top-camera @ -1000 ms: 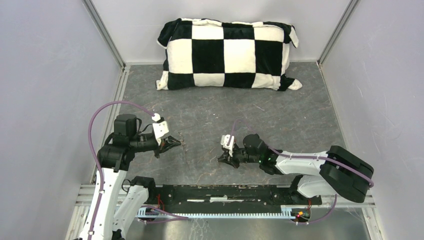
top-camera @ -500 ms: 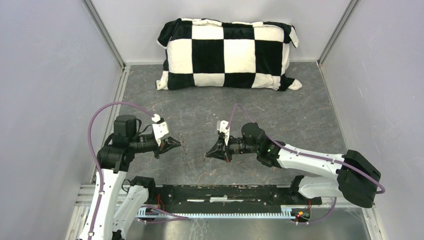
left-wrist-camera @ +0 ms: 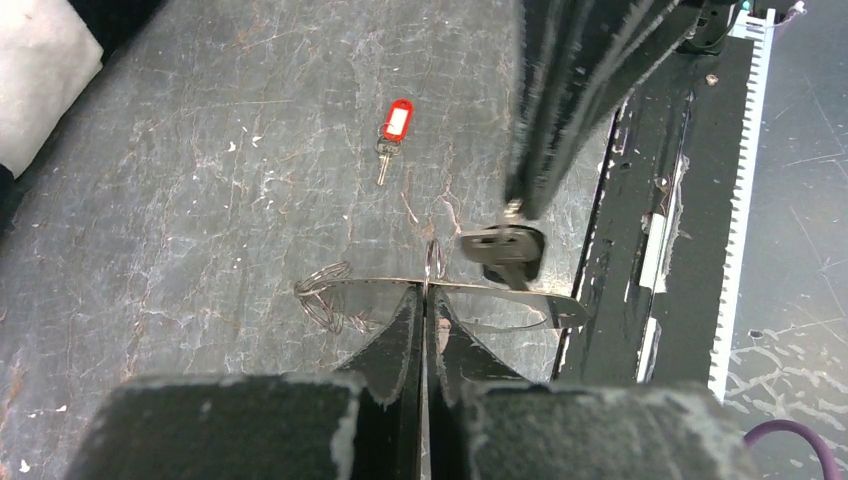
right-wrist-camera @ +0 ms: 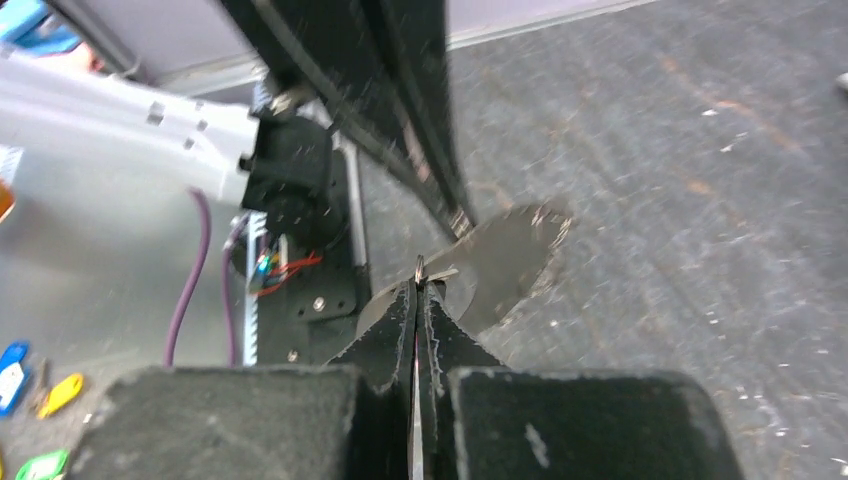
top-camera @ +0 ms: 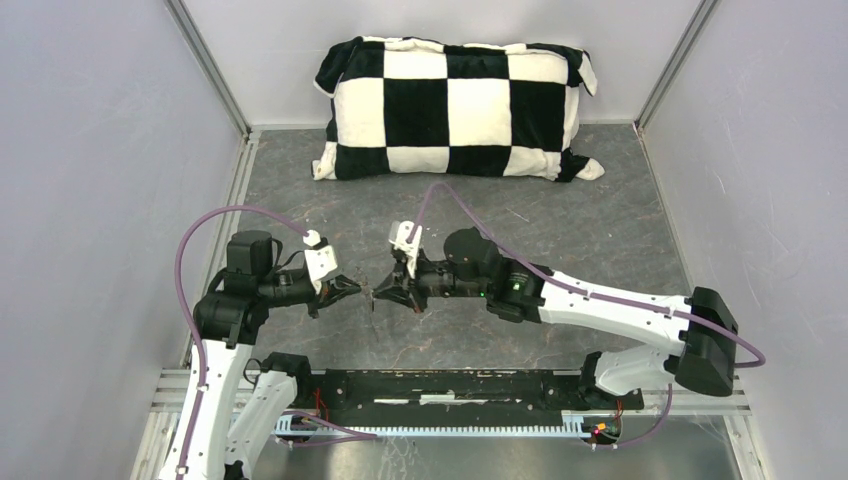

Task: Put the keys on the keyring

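My left gripper [left-wrist-camera: 425, 292] is shut on the keyring [left-wrist-camera: 365, 282], a thin grey wire loop seen edge-on above the floor, with small metal rings [left-wrist-camera: 325, 297] bunched at its left end. My right gripper [right-wrist-camera: 417, 285] is shut on the black key [left-wrist-camera: 503, 250], whose dark tag hangs just beyond the wire beside the left fingertips. In the top view the left gripper [top-camera: 356, 288] and right gripper [top-camera: 380, 291] meet tip to tip. The red key [left-wrist-camera: 393, 124] lies flat on the floor farther out, apart from both grippers.
A black-and-white checked pillow [top-camera: 455, 105] lies against the back wall. A black rail [top-camera: 450, 388] runs along the near edge between the arm bases. Blue [right-wrist-camera: 10, 370], yellow [right-wrist-camera: 60, 393] and green [right-wrist-camera: 38, 466] tags lie beyond that edge.
The right arm has swung left across the floor, carrying the black key up to the left gripper's tips. The left arm has held still with the keyring.
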You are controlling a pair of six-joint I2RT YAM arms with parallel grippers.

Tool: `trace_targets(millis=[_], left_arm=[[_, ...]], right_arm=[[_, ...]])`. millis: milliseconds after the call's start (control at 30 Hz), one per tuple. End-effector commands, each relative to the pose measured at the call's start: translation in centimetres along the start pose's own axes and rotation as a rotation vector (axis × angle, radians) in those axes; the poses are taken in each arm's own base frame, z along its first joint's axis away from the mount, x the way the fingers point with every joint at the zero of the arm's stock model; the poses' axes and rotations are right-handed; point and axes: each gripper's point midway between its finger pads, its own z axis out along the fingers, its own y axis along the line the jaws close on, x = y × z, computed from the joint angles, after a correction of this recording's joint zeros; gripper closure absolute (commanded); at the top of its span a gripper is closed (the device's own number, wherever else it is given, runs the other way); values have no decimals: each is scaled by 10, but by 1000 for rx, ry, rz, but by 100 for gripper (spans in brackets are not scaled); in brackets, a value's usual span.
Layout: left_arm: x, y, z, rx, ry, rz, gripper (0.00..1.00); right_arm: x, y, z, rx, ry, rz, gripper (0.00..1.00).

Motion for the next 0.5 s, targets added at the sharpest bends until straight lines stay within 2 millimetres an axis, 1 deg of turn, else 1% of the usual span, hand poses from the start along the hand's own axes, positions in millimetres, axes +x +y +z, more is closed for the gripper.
trace_targets(millis=[0,133,200,267,467], left_arm=[[-10,6,-3,-30,-17,26,98],[-10,10,-3,-58,-13,4,98],[-10,11,-4,-64,-9,-1,98],[-12,13,-4,-73,-7,-5,98],[-14,15,-3,-73,-13,-48,98]], right_arm=[[-5,-34,5,232,85,-8,100],[-20,-29,9,260,47,-19,100],[-21,-30,12,273,59,-22,100],[-21,-26,15,260,64,-26,100],[-27,-17,19,246,20,-41,100]])
